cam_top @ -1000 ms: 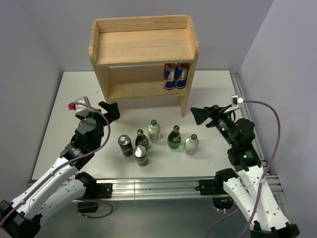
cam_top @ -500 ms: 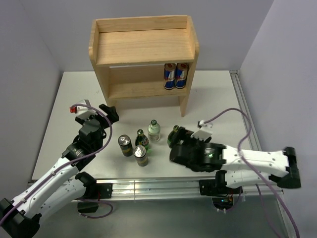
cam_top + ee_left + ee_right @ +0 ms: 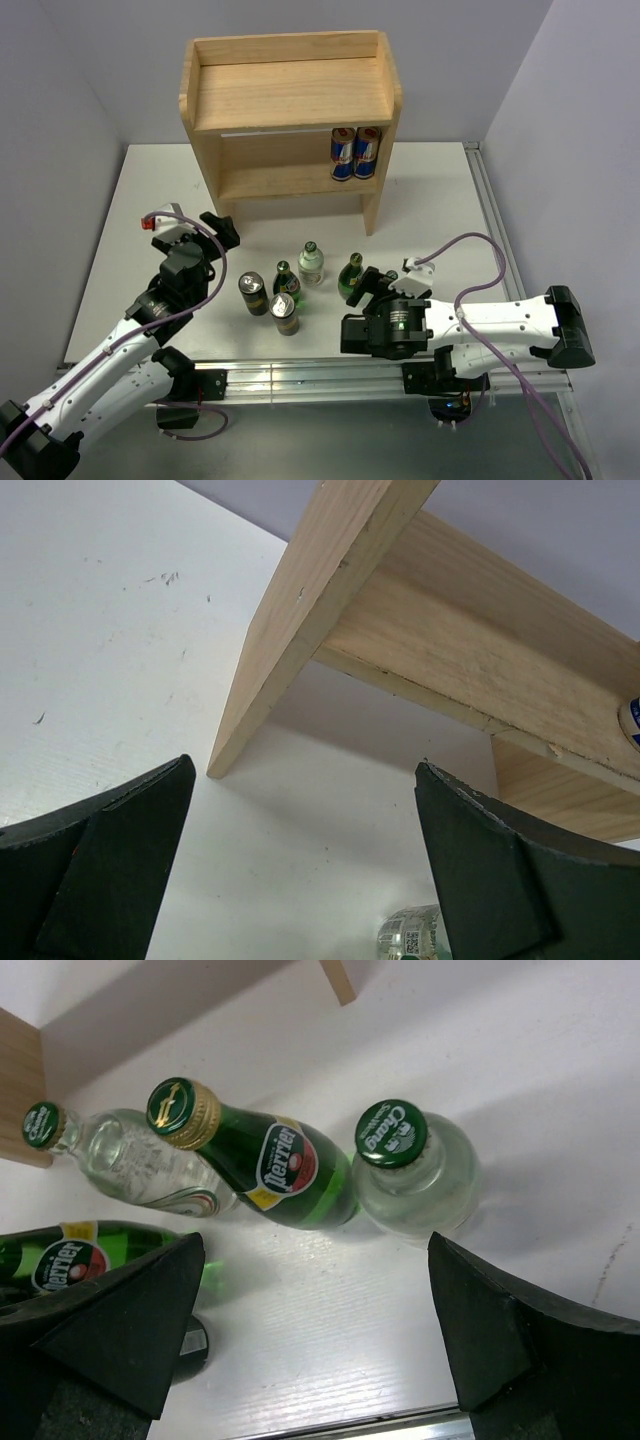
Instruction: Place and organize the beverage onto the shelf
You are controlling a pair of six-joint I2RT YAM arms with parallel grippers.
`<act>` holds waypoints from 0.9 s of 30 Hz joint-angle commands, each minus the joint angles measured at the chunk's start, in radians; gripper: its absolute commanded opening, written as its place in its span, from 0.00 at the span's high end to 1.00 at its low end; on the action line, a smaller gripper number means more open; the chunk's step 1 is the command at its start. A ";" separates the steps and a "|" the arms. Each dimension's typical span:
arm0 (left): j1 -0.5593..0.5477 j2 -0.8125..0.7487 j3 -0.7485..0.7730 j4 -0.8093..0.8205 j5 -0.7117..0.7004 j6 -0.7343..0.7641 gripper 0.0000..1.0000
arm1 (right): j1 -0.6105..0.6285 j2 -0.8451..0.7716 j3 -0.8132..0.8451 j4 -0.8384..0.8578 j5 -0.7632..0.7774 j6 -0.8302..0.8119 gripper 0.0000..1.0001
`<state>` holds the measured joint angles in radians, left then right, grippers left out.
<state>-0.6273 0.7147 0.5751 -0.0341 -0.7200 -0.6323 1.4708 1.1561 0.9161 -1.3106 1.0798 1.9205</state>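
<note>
The light-wood shelf (image 3: 290, 80) stands at the back, with two blue cans (image 3: 355, 152) on its lower board at the right. On the table are two clear bottles (image 3: 311, 262), two green bottles (image 3: 287, 281) (image 3: 351, 275) and two dark cans (image 3: 253, 293) (image 3: 286, 315). My right gripper (image 3: 372, 300) is open and empty, low and just in front of the bottles. The right wrist view shows its open jaws (image 3: 320, 1340) below a clear green-capped bottle (image 3: 405, 1170) and a green Perrier bottle (image 3: 270, 1165). My left gripper (image 3: 222, 228) is open and empty, left of the bottles.
The left wrist view shows the open left gripper (image 3: 300, 870), the shelf's left side panel (image 3: 330, 610) ahead and a bottle (image 3: 415, 935) at the bottom edge. The table's metal front rail (image 3: 300, 375) runs under the right arm. Grey walls enclose the table.
My right arm has swung down from the right side to lie low along the table's front. Its gripper now sits by the right-hand bottles. The left arm has barely moved.
</note>
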 commanded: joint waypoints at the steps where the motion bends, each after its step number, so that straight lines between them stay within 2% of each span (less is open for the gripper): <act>1: -0.005 -0.011 -0.004 0.025 0.001 0.003 0.01 | -0.027 -0.006 -0.006 -0.134 0.014 0.014 0.00; 8: -0.006 0.000 -0.012 0.025 0.025 -0.003 0.01 | -0.032 0.076 -0.140 -0.128 -0.081 0.149 0.00; 11: -0.006 0.005 -0.014 0.057 0.033 -0.003 0.01 | -0.044 0.060 -0.173 -0.064 -0.066 0.124 0.00; 16: -0.005 0.012 -0.015 0.060 0.033 -0.006 0.01 | -0.131 -0.012 -0.217 0.097 -0.058 -0.055 0.00; 19: -0.005 0.017 -0.018 0.066 0.037 -0.009 0.01 | -0.210 -0.071 -0.253 0.337 -0.083 -0.242 0.00; 21: -0.006 0.020 -0.017 0.065 0.036 -0.010 0.01 | -0.277 -0.105 -0.298 0.436 -0.119 -0.360 0.00; 22: -0.005 0.022 -0.017 0.065 0.034 -0.009 0.01 | -0.299 -0.111 -0.315 0.523 -0.129 -0.394 0.00; 27: -0.006 0.014 -0.024 0.074 0.036 -0.006 0.01 | -0.385 -0.089 -0.358 0.639 -0.136 -0.479 0.00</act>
<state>-0.6285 0.7364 0.5594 -0.0036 -0.6960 -0.6327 1.1248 1.0527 0.5705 -0.8211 0.9398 1.5490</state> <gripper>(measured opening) 0.993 0.997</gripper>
